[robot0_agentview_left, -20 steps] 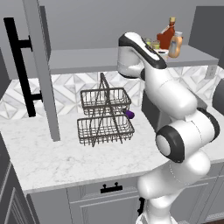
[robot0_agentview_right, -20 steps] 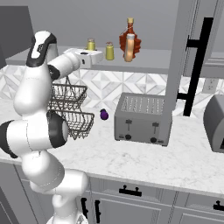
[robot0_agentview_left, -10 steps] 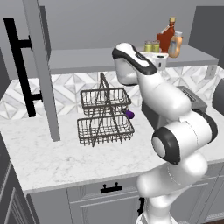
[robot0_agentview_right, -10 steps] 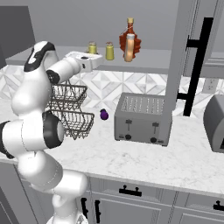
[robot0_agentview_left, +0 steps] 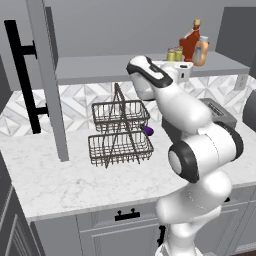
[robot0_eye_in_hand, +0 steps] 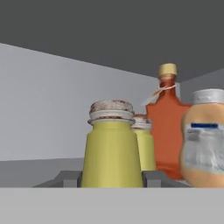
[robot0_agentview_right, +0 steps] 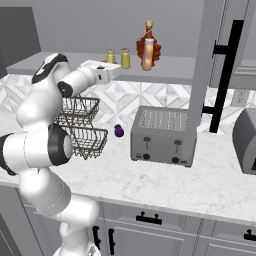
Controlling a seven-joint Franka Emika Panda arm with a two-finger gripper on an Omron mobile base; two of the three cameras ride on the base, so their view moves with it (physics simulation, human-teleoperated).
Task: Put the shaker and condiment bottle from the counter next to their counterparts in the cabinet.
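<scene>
The arm (robot0_agentview_left: 192,117) is glossy white, built of rounded, bulbous segments. Dark grey-black bands ring its joints. Its hand (robot0_agentview_right: 102,72) is a boxy white block.

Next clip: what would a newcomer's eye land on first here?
The cluster on the cabinet shelf: two olive-yellow shakers side by side, the dark-red bottle behind, the orange-tan condiment bottle in front of it. The white arm reaches up there, its hand either side of the nearer shaker. Below, a wire basket rack stands on the marble counter.

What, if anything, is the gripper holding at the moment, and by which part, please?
The gripper appears to hold the nearer shaker, its fingers flanking the base of the olive-yellow body. It stands on the cabinet shelf; actual contact cannot be confirmed.
</scene>
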